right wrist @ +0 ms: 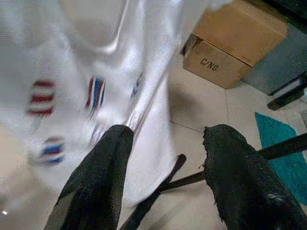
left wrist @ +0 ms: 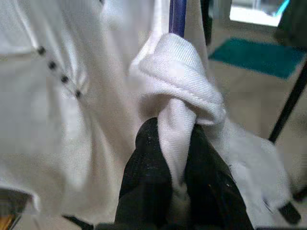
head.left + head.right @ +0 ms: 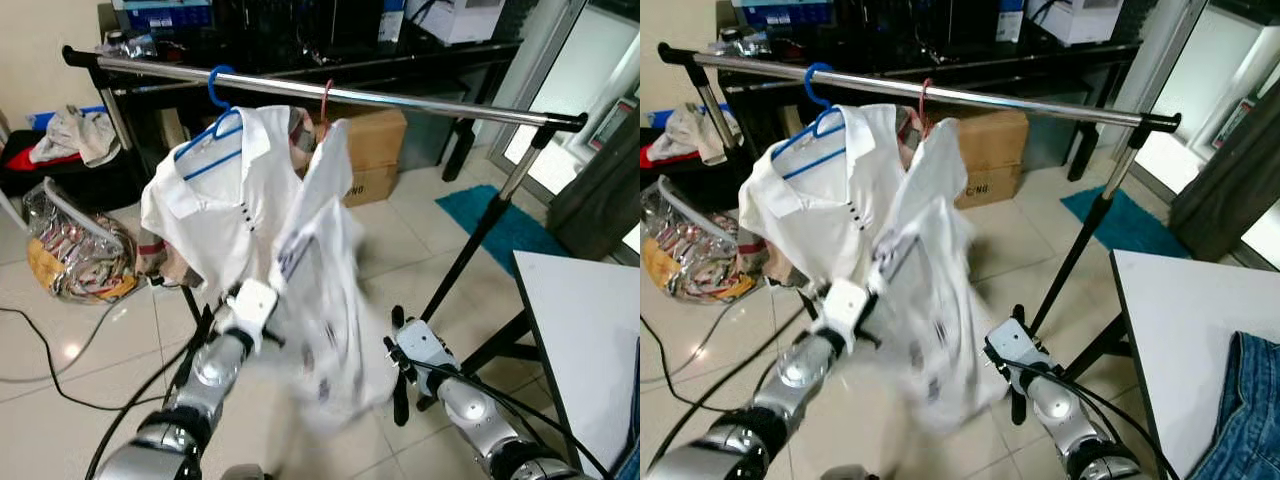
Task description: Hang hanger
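A silver clothes rail [image 3: 430,102] crosses the scene. On it hang a blue hanger [image 3: 214,84] carrying a white polo shirt [image 3: 215,205] and a red hanger [image 3: 327,97]; a white patterned shirt [image 3: 325,290], which is blurred, is on a purple hanger held in my left gripper. My left gripper [image 2: 176,139] is raised to where the two shirts meet and is shut on a fold of white knit fabric [image 2: 180,81], part of the patterned shirt. My right gripper [image 1: 170,134] is low, beside the patterned shirt's hem, open with nothing between its fingers.
A cardboard box [image 3: 372,150] and a black desk [image 3: 400,50] stand behind the rail. The rail's black leg [image 3: 470,255] slants down on the right, with a teal mat [image 3: 500,225] beyond. A white table [image 3: 590,330] with jeans [image 3: 1240,410] is at right. Bags [image 3: 75,255] and a cable [image 3: 60,370] lie left.
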Controlling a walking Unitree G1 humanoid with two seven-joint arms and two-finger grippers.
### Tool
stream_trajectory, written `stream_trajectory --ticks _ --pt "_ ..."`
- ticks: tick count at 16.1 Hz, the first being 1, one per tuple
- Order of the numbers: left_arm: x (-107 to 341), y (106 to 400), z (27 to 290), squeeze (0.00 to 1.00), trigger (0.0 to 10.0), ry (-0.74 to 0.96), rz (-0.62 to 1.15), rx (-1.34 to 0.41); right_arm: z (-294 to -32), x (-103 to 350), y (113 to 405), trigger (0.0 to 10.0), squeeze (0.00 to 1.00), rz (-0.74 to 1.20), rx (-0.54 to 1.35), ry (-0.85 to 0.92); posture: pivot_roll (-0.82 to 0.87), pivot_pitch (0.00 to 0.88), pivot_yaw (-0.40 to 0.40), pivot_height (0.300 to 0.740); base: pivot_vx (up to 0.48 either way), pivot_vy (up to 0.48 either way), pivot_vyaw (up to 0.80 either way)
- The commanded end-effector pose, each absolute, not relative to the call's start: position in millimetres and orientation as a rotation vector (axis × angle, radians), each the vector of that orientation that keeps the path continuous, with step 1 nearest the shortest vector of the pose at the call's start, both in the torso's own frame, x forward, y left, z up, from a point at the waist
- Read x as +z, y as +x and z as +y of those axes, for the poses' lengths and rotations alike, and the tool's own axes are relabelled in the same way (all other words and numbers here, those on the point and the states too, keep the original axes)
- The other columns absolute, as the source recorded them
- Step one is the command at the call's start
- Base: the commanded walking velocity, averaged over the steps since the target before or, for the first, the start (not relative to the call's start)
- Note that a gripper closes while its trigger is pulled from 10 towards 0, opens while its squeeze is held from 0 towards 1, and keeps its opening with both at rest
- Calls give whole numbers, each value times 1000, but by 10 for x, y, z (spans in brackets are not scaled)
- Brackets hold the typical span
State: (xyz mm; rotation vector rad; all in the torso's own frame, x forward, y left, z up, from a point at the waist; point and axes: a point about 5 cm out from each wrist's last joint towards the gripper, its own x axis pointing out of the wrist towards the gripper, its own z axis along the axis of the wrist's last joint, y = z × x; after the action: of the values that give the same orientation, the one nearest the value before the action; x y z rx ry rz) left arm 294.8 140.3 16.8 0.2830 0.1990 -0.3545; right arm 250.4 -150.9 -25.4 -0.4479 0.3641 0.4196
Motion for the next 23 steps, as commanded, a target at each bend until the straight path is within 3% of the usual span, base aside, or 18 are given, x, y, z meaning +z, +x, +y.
stream_trajectory --ticks 1,4,10,11,12,13,14,16,17,18,19,23 --pt "321 3058 1360 0 10000 270 129 -371 -1508 -206 2557 10000 0 340 417 -439 243 0 -52 740 0 0 0" --pt "457 3197 1281 0 10000 380 121 -476 -1402 -50 2689 10000 0 242 448 -415 243 0 -52 740 0 0 0" --pt "836 3429 1370 0 10000 352 1 -472 -1135 387 2864 10000 0 -38 578 -317 237 0 -45 740 0 0 0" --pt "942 3489 1415 0 10000 360 -27 -468 -1146 485 2904 4980 0 -85 564 -296 231 0 -44 740 0 0 0" --pt "1013 3527 1445 0 10000 365 -42 -469 -1172 546 2941 3373 0 -107 541 -283 231 0 -44 740 0 0 0" --pt "1044 3544 1457 0 10000 369 -48 -471 -1192 575 2961 588 0 -117 525 -278 228 0 -44 740 0 0 0" --pt "1134 3587 1494 0 10000 383 -62 -493 -1264 678 3025 0 0 -149 472 -249 228 0 -44 740 0 0 0" --pt "1203 3606 1501 0 10000 383 -68 -561 -1305 794 3066 0 0 -193 452 -243 216 0 -41 740 0 0 0" --pt "1226 3614 1501 0 10000 379 -61 -603 -1306 832 3067 2784 0 -205 456 -244 216 0 -41 740 0 0 0" --pt "1234 3619 1501 0 10000 377 -52 -624 -1306 846 3067 8941 0 -208 457 -243 216 0 -41 740 0 0 0" --pt "1269 3645 1512 0 10000 379 -36 -650 -1289 876 3069 10000 0 -216 459 -241 209 0 -42 740 0 0 0" --pt "1364 3739 1574 0 10000 363 13 -629 -1196 989 3050 10000 0 -262 497 -251 199 0 -37 740 0 0 0"
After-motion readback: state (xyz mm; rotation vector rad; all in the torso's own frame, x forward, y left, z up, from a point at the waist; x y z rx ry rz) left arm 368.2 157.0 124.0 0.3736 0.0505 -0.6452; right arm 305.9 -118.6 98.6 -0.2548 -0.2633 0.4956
